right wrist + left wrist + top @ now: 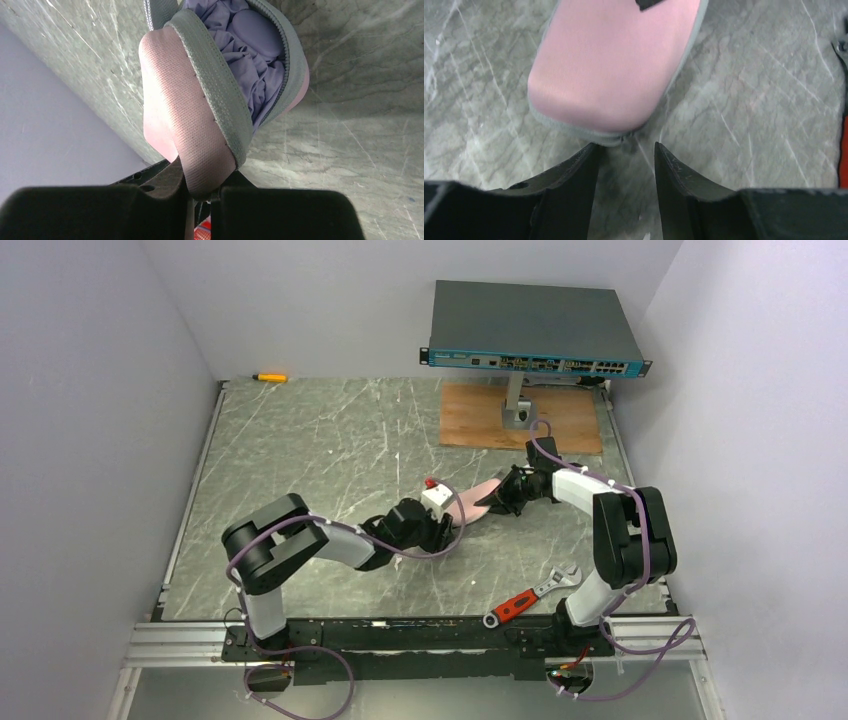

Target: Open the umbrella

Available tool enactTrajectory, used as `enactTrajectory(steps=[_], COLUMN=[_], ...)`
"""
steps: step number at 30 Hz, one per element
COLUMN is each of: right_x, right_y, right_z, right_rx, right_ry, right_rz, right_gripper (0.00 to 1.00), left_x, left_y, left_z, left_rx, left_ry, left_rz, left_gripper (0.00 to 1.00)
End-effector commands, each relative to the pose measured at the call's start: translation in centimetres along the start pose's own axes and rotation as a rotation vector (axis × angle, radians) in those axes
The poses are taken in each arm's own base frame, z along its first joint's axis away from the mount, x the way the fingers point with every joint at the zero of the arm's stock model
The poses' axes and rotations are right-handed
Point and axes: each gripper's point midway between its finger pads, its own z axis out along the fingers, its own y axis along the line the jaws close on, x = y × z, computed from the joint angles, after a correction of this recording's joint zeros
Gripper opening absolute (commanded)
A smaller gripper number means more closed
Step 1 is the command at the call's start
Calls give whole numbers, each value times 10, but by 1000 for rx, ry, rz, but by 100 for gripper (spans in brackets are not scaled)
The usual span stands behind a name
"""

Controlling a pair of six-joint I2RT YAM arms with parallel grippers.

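The umbrella (250,55) shows as bunched lavender fabric inside a pink case (175,110) with a grey zip edge. The case is unzipped at this end and lies on the marble table. My right gripper (207,182) is shut on the case's pink flap, holding it lifted. In the top view the case (482,496) lies between my two grippers. My left gripper (626,150) is open and empty, its tips just short of the case's closed rounded end (614,65). The umbrella's handle shows in the case's opening; its shaft is hidden.
A dark teal flat box (535,325) stands on a post over a wooden board (470,420) at the back. A red-handled wrench (530,597) lies front right. A white block with a red cap (435,496) sits beside the case. A yellow screwdriver (268,377) lies back left.
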Motion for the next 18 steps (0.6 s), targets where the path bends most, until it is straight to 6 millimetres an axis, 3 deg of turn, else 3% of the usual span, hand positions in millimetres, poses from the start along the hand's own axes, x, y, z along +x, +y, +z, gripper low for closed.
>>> enactTrajectory(steps=[1, 7, 11, 18], right_x=[8, 16, 23, 19], right_y=[-75, -81, -85, -92], right_z=[16, 15, 14, 9], right_rx=[289, 291, 287, 312], right_ry=[-41, -37, -32, -70], right_rz=[46, 48, 48, 18], right_gripper=[0, 0, 0, 0], left_x=[-2, 1, 4, 13], left_y=[4, 14, 22, 37], left_z=[16, 25, 27, 11], left_rx=[-75, -179, -249, -244], left_ry=[29, 71, 99, 113], left_rz=[-77, -151, -209, -208], left_gripper=[48, 27, 0, 0])
